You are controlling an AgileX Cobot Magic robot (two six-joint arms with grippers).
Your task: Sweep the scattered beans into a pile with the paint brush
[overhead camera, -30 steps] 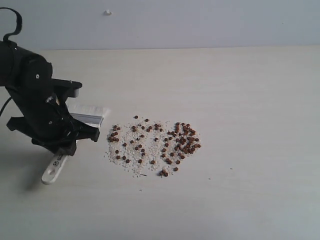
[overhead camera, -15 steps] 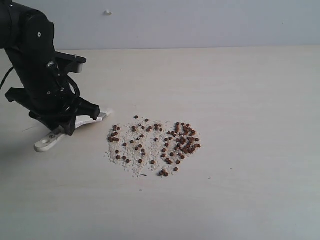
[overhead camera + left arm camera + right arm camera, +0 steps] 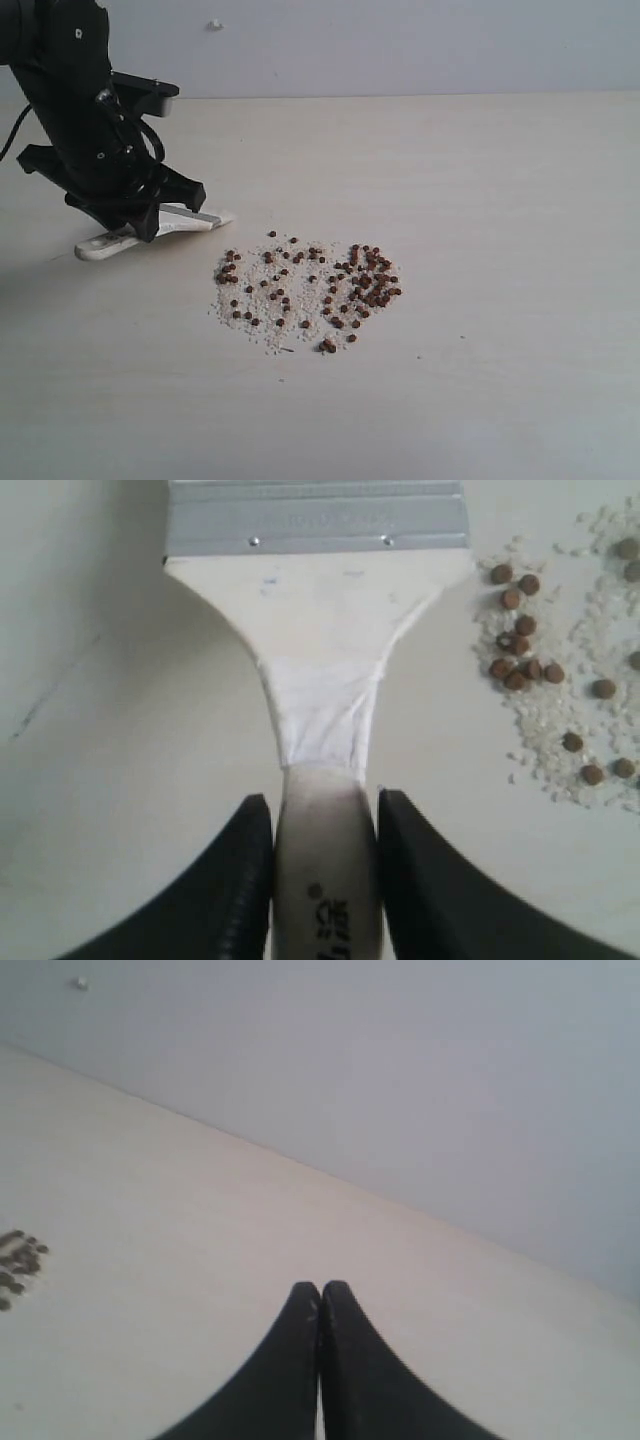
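My left gripper [image 3: 158, 213] is shut on the pale wooden handle of the paint brush [image 3: 196, 219], and its black jaws press both sides of the handle [image 3: 325, 825]. The silver ferrule [image 3: 317, 518] points toward the beans. The bristles are cut off in the left wrist view. Small reddish-brown beans [image 3: 322, 288] mixed with whitish crumbs lie spread over a wide patch, densest at its right side [image 3: 371, 280], not in one compact pile. The brush head sits just left of the patch's left edge [image 3: 518, 652]. My right gripper [image 3: 320, 1288] is shut and empty, away from the beans [image 3: 16, 1256].
The pale tabletop [image 3: 500, 200] runs back to a grey wall [image 3: 400, 45] that bears a small white speck [image 3: 215, 25]. The brush's handle end [image 3: 98, 248] sticks out left of my left arm, low over the table.
My left arm has risen and drawn back with the brush. The handle end has swung away from the table's front, and the brush now lies flatter with its head toward the beans. The beans have not moved.
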